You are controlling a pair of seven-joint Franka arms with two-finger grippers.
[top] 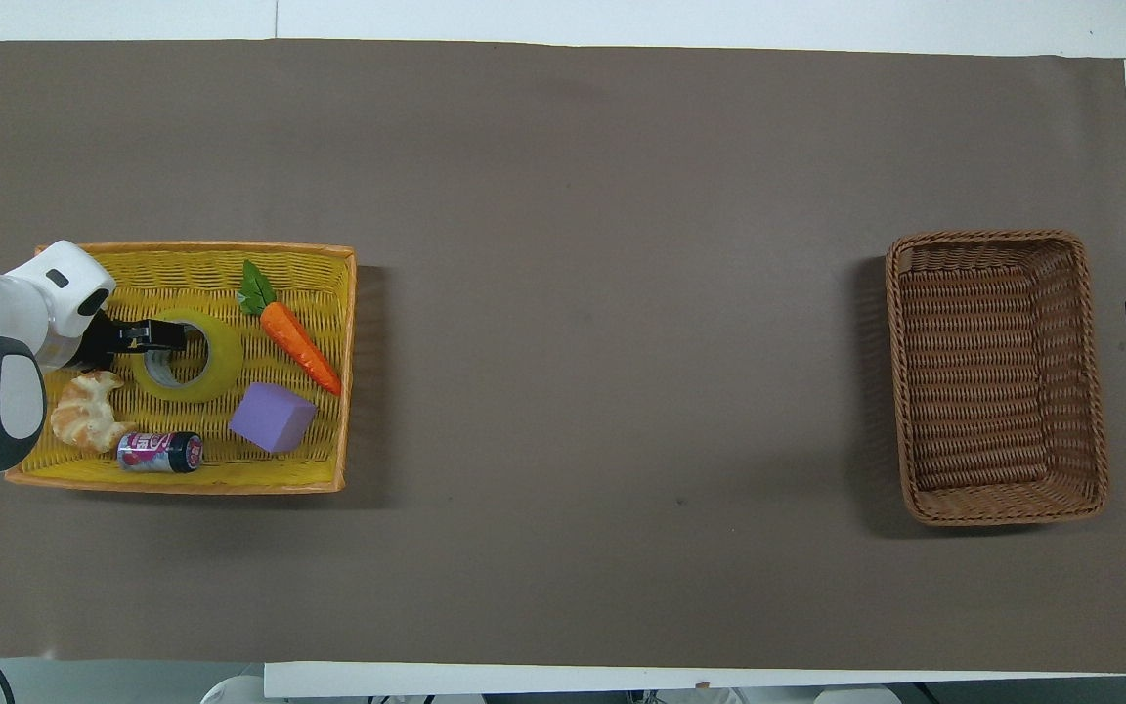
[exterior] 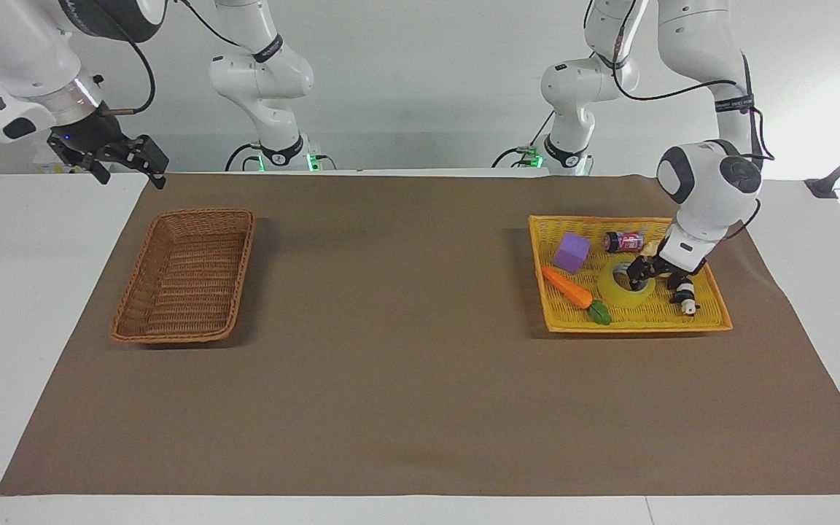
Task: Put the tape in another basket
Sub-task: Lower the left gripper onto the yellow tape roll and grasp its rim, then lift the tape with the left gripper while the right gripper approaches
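Note:
The tape (exterior: 620, 295) lies flat in the bright yellow basket (exterior: 639, 321) at the left arm's end of the table; it also shows in the overhead view (top: 216, 362). My left gripper (exterior: 646, 279) is open and down at the tape's rim, one finger in its core hole, one outside; from above the gripper (top: 167, 335) covers that rim. The dark-brown wicker basket (exterior: 172, 337) stands empty at the right arm's end, also in the overhead view (top: 998, 238). My right gripper (exterior: 132, 166) waits open in the air, off the mat beside the brown basket.
In the yellow basket (top: 182, 249) with the tape lie a carrot (top: 299, 342), a purple block (top: 273, 418), a small can (top: 160, 452), a croissant (top: 84, 411) and a small panda figure (exterior: 685, 295). Brown mat lies between the two baskets.

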